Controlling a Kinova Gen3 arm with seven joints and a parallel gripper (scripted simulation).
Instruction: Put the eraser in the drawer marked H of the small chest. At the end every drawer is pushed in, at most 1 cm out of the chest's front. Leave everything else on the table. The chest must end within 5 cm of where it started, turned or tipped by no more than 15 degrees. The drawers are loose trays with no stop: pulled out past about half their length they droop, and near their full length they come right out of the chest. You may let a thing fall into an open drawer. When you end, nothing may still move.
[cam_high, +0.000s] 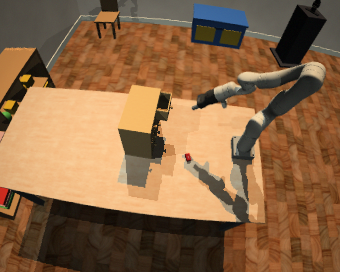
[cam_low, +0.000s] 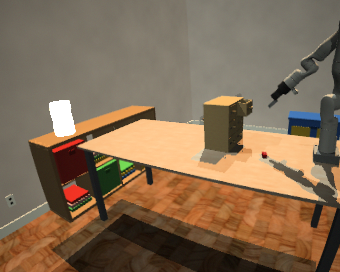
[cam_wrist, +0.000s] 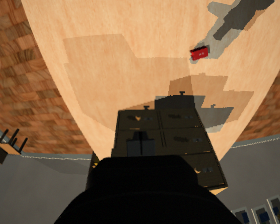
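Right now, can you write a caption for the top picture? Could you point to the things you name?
A drawer (cam_high: 164, 111) sticks out while the small red thing (cam_high: 188, 157) lies on the table (cam_high: 75, 135).

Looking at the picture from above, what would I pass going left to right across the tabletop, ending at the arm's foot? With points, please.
The small chest of drawers (cam_high: 137, 112) (cam_low: 217, 125), its pulled-out drawer (cam_high: 165, 112) (cam_low: 246, 107), the red block-like item (cam_high: 188, 157) (cam_low: 264, 155) (cam_wrist: 199, 53), the arm's base plate (cam_high: 236, 154) (cam_low: 318, 158).
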